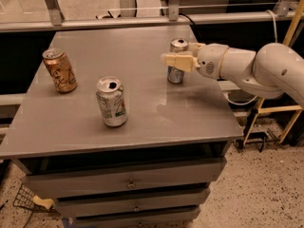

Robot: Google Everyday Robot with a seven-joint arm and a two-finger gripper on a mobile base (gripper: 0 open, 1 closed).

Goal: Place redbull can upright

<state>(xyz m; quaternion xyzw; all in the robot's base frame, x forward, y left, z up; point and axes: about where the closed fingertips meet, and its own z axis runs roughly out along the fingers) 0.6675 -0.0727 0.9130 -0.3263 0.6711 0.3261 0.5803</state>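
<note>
The redbull can [176, 75], slim and silver-blue, stands upright on the grey table [142, 103] toward its back right. My gripper [179, 61] reaches in from the right on a white arm [256, 70] and is at the can's upper half, crossing in front of it. The can's base rests on the table top.
A wider white-green can [112, 102] stands upright at the table's middle front. An orange-gold can [59, 71] stands upright at the left. A metal rail [142, 20] runs behind the table. Drawers [128, 182] are below. A yellow frame [275, 113] stands at the right.
</note>
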